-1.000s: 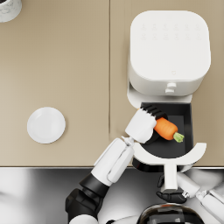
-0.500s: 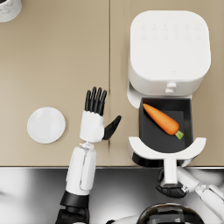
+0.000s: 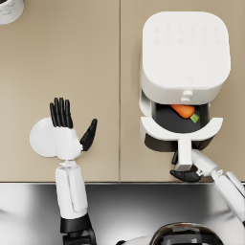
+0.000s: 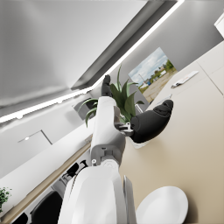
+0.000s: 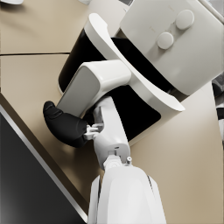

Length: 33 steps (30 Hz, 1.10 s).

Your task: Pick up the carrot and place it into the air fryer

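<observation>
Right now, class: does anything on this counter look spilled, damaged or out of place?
Nothing stands out. The carrot lies inside the air fryer drawer, which is partly open, and the white plate sits flat on the counter.

Tan countertop [image 3: 57,57] with seam, steel edge, potted plant [image 4: 124,98], landscape picture [image 4: 151,72]

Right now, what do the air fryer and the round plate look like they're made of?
The air fryer looks like smooth matte white plastic with rounded moulded corners; its drawer is dark inside. The plate looks like glossy white ceramic, maybe plastic: plain, with a thin rim.
</observation>
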Tool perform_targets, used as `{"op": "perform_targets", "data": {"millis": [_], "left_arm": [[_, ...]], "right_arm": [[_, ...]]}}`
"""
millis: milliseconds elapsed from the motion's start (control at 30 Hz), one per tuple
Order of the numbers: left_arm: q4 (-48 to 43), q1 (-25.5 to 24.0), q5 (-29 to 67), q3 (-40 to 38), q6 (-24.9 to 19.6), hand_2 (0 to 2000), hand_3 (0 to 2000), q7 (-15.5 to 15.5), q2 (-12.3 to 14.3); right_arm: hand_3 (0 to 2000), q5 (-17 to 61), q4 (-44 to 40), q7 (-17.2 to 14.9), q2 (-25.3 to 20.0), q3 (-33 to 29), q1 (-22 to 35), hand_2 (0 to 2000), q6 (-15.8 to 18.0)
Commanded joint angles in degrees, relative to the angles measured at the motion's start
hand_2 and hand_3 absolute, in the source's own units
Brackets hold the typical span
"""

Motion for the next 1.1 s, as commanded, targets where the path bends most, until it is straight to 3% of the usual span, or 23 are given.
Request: {"op": "perform_targets", "data": {"millis": [33, 200, 367, 400, 433, 533, 567, 600, 667, 767, 1100], "left_arm": [[-2.76, -0.61, 0.00, -2.04, 0.00, 0, 0, 0.00, 0.08], [-2.88, -0.33, -0.01, -2.05, 0.00, 0, 0, 0.00, 0.04], [-3.74, -0.66, -0.01, -1.66, 0.00, 0, 0, 0.00, 0.10], [-3.11, -1.33, -0.01, -1.79, 0.00, 0, 0, 0.00, 0.20], [-3.19, -0.26, 0.00, -1.46, 0.00, 0, 0, 0.00, 0.07], [-3.76, -0.38, 0.00, -0.97, 0.00, 0, 0, 0.00, 0.11], [-3.32, -1.24, 0.00, -1.29, 0.00, 0, 0, 0.00, 0.22], [-3.39, -1.23, 0.00, -1.18, 0.00, 0, 0, 0.00, 0.22], [-3.49, -1.21, 0.00, -1.04, 0.00, 0, 0, 0.00, 0.23], [-3.55, -1.20, 0.00, -0.96, 0.00, 0, 0, 0.00, 0.23], [-3.58, -1.20, -0.01, -0.92, 0.00, 0, 0, 0.00, 0.22]], "right_arm": [[2000, 0.07, -4.33, 0.05, -14.05, 0.64, 7.85, 2000, 0.53], [2000, 0.24, -12.71, 0.13, -16.26, 2.19, 13.34, 2000, 1.73], [2000, 0.27, -23.59, 0.60, -20.72, 2.30, 17.92, 2000, 0.04], [2000, 0.28, -25.30, 0.58, -34.62, -25.22, 8.74, 2000, 0.08], [2000, 0.35, -27.39, 0.33, -23.61, -1.30, 17.87, 2000, 1.31], [2000, 0.29, -29.74, 1.23, -23.74, 1.41, 20.27, 2000, 3.40], [2000, 0.30, -28.80, 1.39, -36.09, -25.60, 10.78, 2000, 3.05], [2000, 0.38, -30.16, 0.82, -18.16, -8.44, 13.06, 2000, 3.92], [2000, 0.38, -30.83, 0.35, -22.33, -17.19, 9.84, 2000, 7.27], [2000, 0.37, -30.95, -0.77, -25.71, -23.11, 7.91, 2000, 7.09], [2000, 0.20, -30.46, -1.10, -27.59, -26.64, 7.02, 2000, 7.86]]}}
